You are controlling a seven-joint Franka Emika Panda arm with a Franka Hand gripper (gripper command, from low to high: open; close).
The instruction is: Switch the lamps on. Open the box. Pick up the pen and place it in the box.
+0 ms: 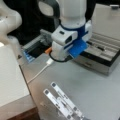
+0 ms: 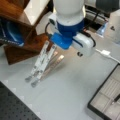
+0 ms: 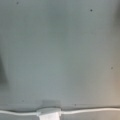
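One pen (image 1: 96, 46) in open box (image 1: 105, 53) | jaws hidden, state unclear

Matt grey table (image 1: 87, 85), glossy white plastic arm (image 1: 72, 10), brown wooden shelf (image 2: 27, 47).

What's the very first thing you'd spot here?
The big white and blue robot arm fills the top middle in both front views, hanging over the grey table; its gripper shows at its lower end. Behind it, at a front view's right, the box stands open with the pen lying inside. Two white flat strips lie at the bottom, and a white cable crosses the wrist view's bottom.
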